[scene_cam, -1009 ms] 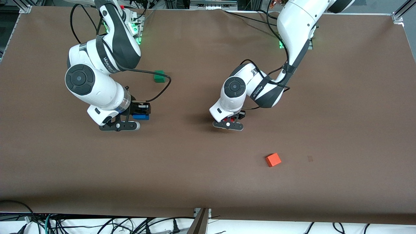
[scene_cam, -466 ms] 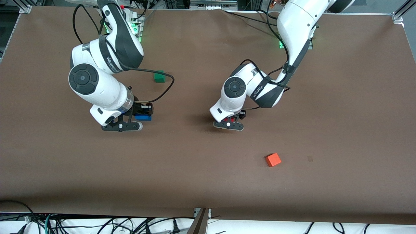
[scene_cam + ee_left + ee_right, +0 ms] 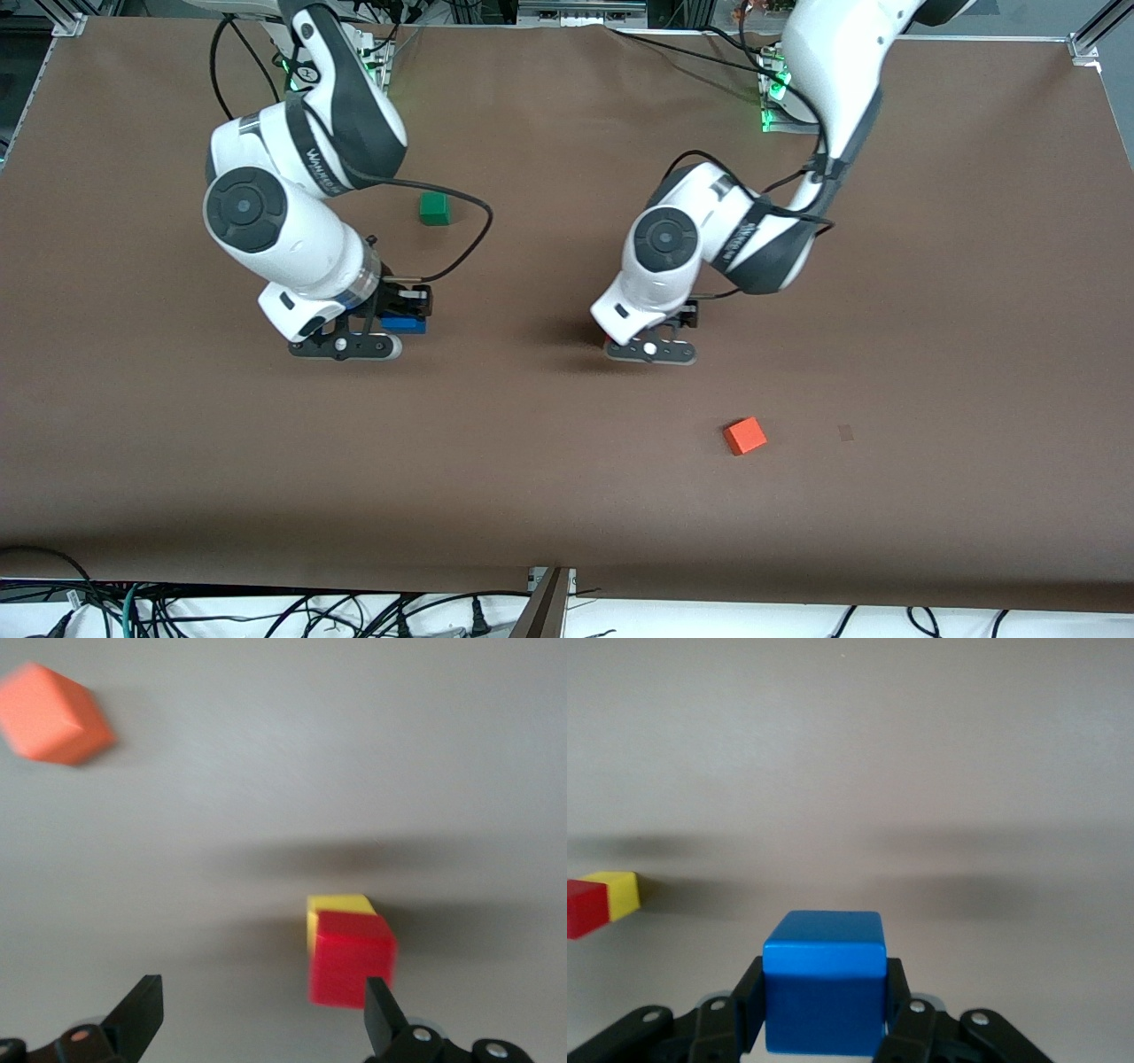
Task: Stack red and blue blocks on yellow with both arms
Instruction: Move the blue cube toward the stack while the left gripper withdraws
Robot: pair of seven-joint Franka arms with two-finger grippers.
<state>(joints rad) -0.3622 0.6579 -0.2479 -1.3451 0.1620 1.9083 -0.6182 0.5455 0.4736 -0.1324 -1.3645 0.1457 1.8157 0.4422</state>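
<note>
The red cube [image 3: 353, 958] sits on the yellow cube [image 3: 337, 906], a little off-centre, on the brown table. In the front view only a red sliver [image 3: 608, 339] shows under the left arm's hand. My left gripper [image 3: 261, 1019] is open and empty just above the stack, which lies close to one finger [image 3: 379, 1010]; it also shows in the front view [image 3: 651, 350]. My right gripper [image 3: 824, 1010] is shut on the blue cube [image 3: 824, 992] and holds it above the table [image 3: 403, 324]. From the right wrist view the red cube [image 3: 585, 908] and the yellow cube [image 3: 618, 890] show at the frame's edge.
An orange-red cube [image 3: 745, 435] lies nearer the front camera than the stack and also shows in the left wrist view [image 3: 55, 713]. A green cube [image 3: 434, 208] lies farther from the camera, between the arms. Black cables hang from both arms.
Both hands shifted toward the left arm's end of the table. The right gripper carried the blue cube closer to the stack. The left gripper rose off the stack's top.
</note>
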